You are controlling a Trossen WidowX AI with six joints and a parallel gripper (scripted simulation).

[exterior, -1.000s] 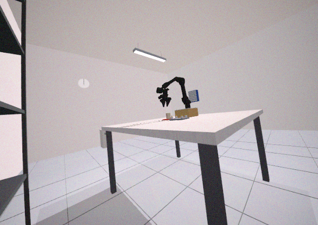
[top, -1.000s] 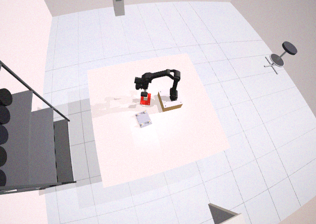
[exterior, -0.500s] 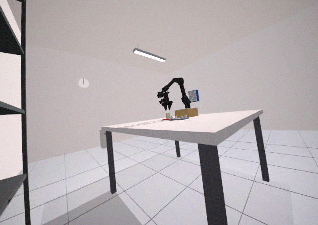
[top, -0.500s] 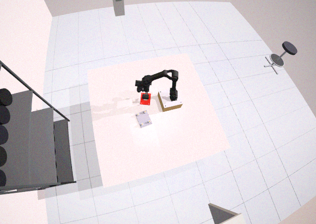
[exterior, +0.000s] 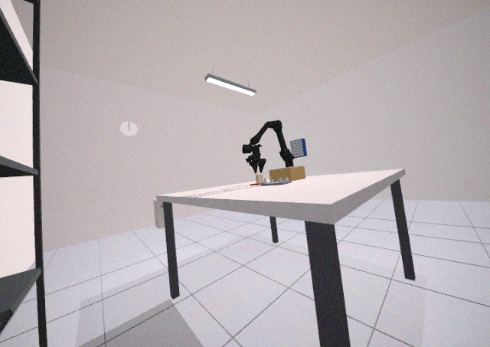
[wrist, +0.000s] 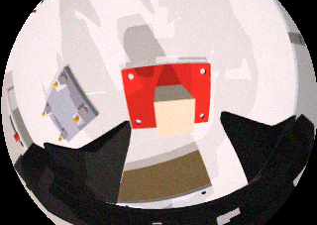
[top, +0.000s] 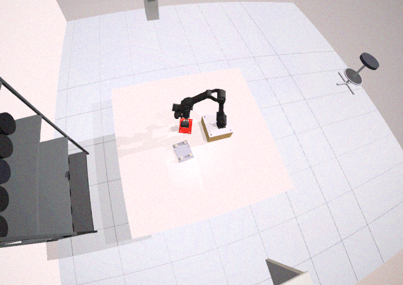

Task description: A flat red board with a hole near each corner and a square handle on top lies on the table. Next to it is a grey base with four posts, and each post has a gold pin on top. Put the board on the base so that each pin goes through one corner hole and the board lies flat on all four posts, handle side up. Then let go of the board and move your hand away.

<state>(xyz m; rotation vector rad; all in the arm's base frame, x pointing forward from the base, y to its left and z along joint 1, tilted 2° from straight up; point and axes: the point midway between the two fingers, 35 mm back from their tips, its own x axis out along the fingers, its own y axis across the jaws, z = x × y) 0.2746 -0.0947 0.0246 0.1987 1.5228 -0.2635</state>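
Top view: we find the red board (top: 185, 131) (exterior: 255, 184) (wrist: 141, 98) lying on the counter (top: 227, 184) (exterior: 276, 198) (wrist: 104, 27), beside the grey four-post base (top: 182, 151) (exterior: 272, 184) (wrist: 66, 106) and apart from it. The pincer (top: 185, 119) (exterior: 259, 172) (wrist: 177, 121) is over the board and hides part of it. Nothing is mounted; we judge the task to be at the approach stage, with grasp, lift, alignment, seating, release and withdrawal all remaining. Exterior view: the pincer points downward, its fingers apart, with the pale square handle (exterior: 259, 178) (wrist: 174, 116) upright just below the tips. We see no grip on it. Wrist view: the pincer is wide open and holds nothing; the handle shows between the two fingers in the picture, the board beneath it handle side up, all four corner holes visible. The base stands off to one side, its gold pins (wrist: 76, 119) uncovered and its outline turned relative to the board, so we expect some rotation will be needed before lowering.
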